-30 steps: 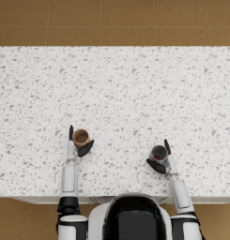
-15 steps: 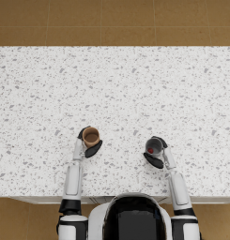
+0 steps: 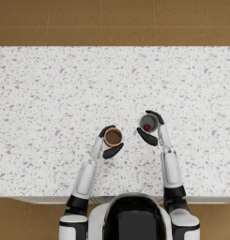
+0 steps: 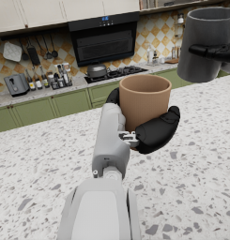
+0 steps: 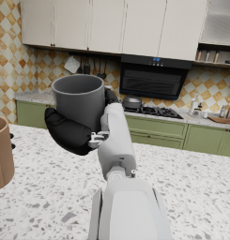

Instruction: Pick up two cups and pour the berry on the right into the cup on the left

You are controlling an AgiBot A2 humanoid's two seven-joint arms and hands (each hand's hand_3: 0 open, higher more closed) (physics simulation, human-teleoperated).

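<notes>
Two cups above a speckled counter (image 3: pixel 50 93): the left hand (image 3: pixel 108 142) grips the brown cup (image 3: pixel 113 137), the right hand (image 3: pixel 150 129) clasps the grey cup (image 3: pixel 148 123) holding one red berry (image 3: pixel 147 127).

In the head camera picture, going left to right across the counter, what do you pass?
Left hand → brown cup → gray cup with the red berry inside; the right hand wraps around that cup, so its own place in the order is unclear.
</notes>
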